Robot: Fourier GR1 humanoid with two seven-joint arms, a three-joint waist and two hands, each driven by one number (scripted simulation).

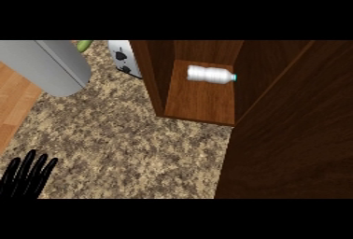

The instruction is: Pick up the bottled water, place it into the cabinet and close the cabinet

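Left hand (26, 176) at the lower left edge of the head view, black, open, fingers straight and spread, pointing up, at rest, holding nothing, forearm out of frame, right hand and right forearm not visible

A speckled stone table (124, 140) carries the open wooden cabinet (276, 116), on whose shelf (200, 100) lies the bottled water (210, 74).
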